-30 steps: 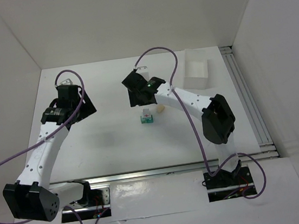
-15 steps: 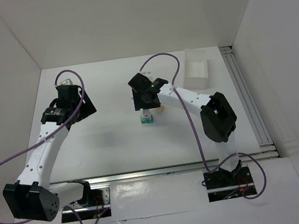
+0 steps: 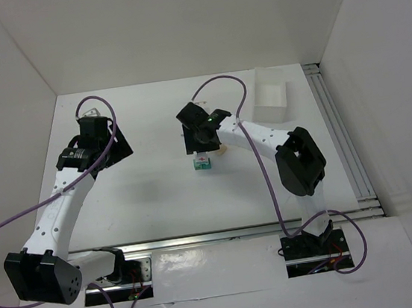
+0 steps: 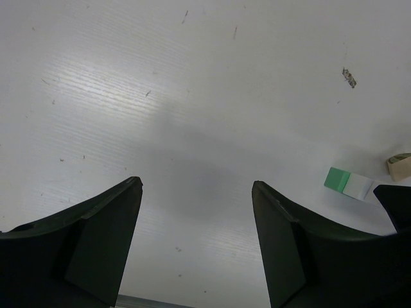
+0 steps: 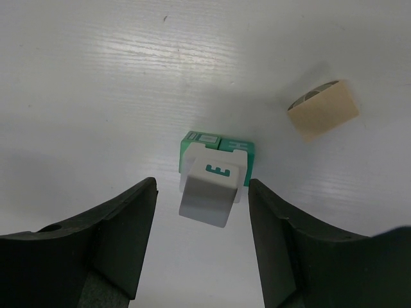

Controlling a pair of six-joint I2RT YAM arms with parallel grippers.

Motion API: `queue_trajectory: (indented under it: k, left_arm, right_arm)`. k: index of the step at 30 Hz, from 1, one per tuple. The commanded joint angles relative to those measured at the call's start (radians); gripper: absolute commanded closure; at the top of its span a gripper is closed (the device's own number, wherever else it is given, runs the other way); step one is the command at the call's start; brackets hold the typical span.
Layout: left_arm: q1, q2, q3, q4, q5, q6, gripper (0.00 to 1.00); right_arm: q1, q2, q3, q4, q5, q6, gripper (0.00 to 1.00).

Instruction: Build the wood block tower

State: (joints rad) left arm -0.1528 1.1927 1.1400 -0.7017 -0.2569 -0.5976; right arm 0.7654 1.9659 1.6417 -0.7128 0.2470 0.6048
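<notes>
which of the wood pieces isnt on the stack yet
The tan piece, lying alone on the table off to one side; the white block with the green letter sits on top of the green blocks.

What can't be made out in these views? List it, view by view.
- Top external: the wood block tower is too small to read, its far side under the right arm; tan piece partly hidden by that arm.
- Right wrist: white E block covers part of the green blocks; their count is unclear.
- Left wrist: tan piece cut off by the right edge.
</notes>
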Motion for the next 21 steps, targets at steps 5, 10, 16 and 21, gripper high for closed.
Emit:
queue_trajectory:
  k: [5, 10, 16, 21]
  left_arm:
    - [0.006, -0.018, -0.003, 0.021, -0.007, 0.019, 0.18]
    - [0.006, -0.018, -0.013, 0.021, -0.007, 0.019, 0.18]
    - [0.006, -0.018, -0.013, 0.021, -0.007, 0.019, 0.18]
    - [0.006, -0.018, -0.013, 0.021, -0.007, 0.019, 0.18]
  right_arm:
    - [0.011, -0.012, -0.006, 0.032, -0.002, 0.003, 0.37]
    - [0.011, -0.012, -0.006, 0.032, -0.002, 0.003, 0.37]
    - [0.011, -0.002, -0.006, 0.032, -0.011, 0.003, 0.38]
    - [0.011, -0.002, -0.006, 0.032, -0.011, 0.003, 0.38]
